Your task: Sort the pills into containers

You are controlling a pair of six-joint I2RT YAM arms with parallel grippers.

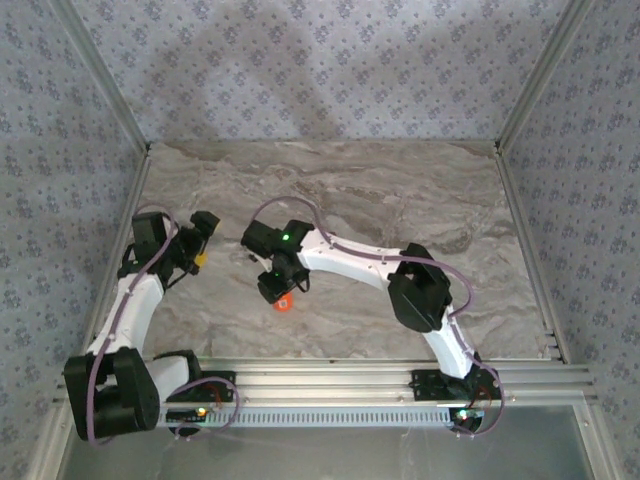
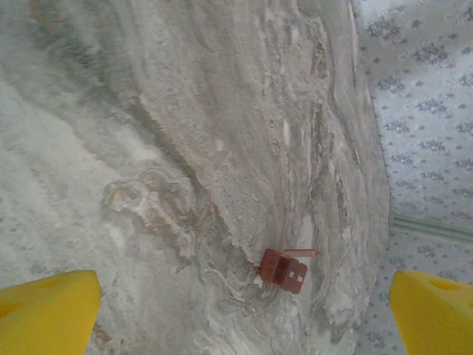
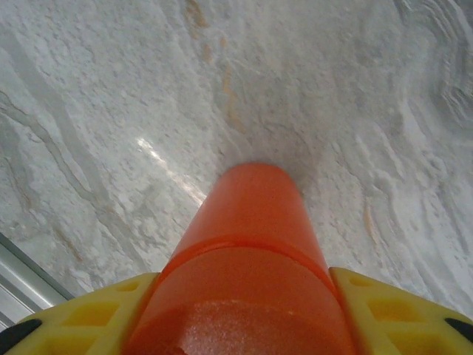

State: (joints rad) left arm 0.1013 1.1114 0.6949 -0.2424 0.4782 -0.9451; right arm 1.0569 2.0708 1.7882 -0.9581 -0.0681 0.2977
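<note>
The containers (image 2: pixel 284 269), a small dark reddish-brown strip of joined square compartments, lie flat on the marble worktop (image 2: pixel 185 148). In the left wrist view the strip's long axis slants from upper left to lower right, with a pale flap along its upper side. It is too small there to tell what, if anything, sits in the compartments. The left gripper (image 2: pixel 240 314) is spread wide, its yellow fingers (image 2: pixel 46 310) at the two bottom corners of that view and nothing between them; it is well apart from the strip. The right gripper (image 3: pixel 244 325) is closed on an orange bottle (image 3: pixel 253 229), yellow pads against both sides (the grip looks snug). The bottle's long axis runs straight out from the gripper, its far end pointing at the worktop. From above, the bottle (image 1: pixel 284 304) shows just under the right gripper (image 1: pixel 277 291), near the worktop's front middle.
</note>
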